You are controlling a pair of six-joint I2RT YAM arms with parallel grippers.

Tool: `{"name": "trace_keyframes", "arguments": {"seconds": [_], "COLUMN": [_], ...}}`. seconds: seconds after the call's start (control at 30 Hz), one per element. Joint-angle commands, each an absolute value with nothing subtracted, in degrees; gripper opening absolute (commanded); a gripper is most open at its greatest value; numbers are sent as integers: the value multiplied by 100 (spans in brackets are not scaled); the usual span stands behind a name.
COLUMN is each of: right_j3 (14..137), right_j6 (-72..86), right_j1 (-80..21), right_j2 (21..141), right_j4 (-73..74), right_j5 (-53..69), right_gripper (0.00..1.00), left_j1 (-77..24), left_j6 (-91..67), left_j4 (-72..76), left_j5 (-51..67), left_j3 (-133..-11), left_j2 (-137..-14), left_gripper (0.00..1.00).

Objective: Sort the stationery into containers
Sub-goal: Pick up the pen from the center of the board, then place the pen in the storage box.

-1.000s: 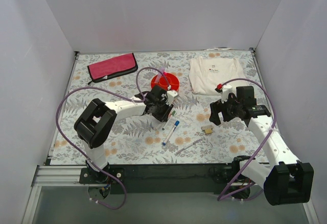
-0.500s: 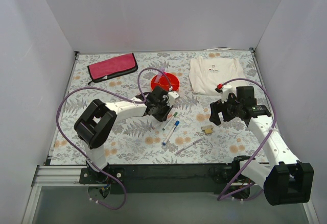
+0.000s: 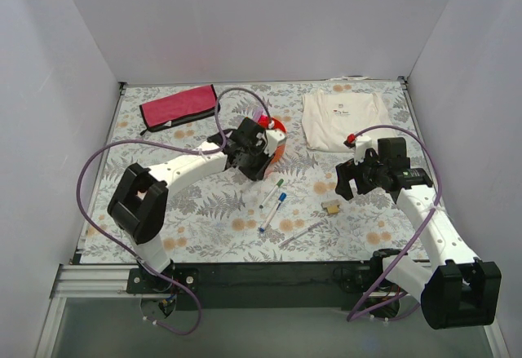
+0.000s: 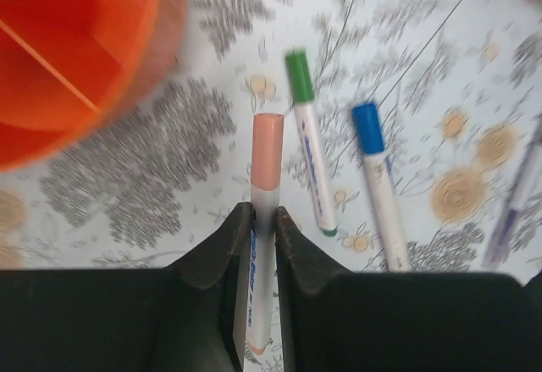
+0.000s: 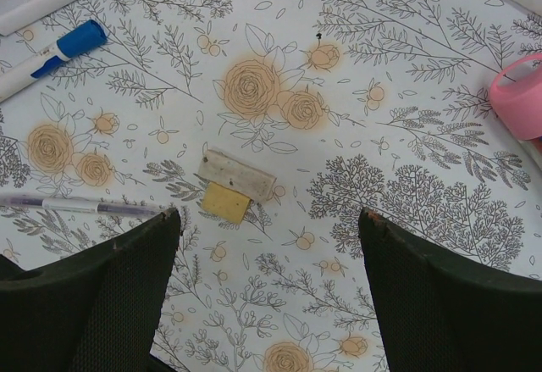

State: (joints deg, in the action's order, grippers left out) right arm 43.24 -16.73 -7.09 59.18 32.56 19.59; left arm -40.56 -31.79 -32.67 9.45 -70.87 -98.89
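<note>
The left tool [image 4: 264, 213] is closed on a marker [image 4: 266, 164] with a pale red cap, near the orange tub [image 4: 144, 58]. The right tool [image 5: 268, 216] stands open, with the tan block [image 5: 227, 202] on the table below its fingers, untouched.

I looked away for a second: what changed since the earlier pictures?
The left gripper shut on the pink-capped marker and carried it toward the orange tub. The right gripper, green marker, blue marker and tan block stayed put.
</note>
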Motion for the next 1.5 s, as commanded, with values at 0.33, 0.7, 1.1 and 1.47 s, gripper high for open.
{"name": "trace_keyframes", "arguments": {"seconds": [0.33,0.7,1.1,1.47], "right_j3": [4456,4553,4500,4632], "right_j6": [-1890,-1916,-1934,-1986], "right_j1": [-668,-642,-580,-571], "right_j2": [6091,6249,6346,6504], "right_j4": [3164,3182,3164,3182], "right_j5": [1731,1661,1643,1582], "right_gripper": [90,90,90,90], "left_j1": [-3367,-2936,-2936,-2804], "left_j6": [-3208,-3322,-3621,-3866], "left_j4": [-2418,-1565,-1239,34], "left_j5": [1687,2196,2189,2892], "left_j3": [-9491,-10767,-10960,-10380], "left_j2": [-10203,-11742,-11743,-11979], "left_gripper": [0,0,0,0]}}
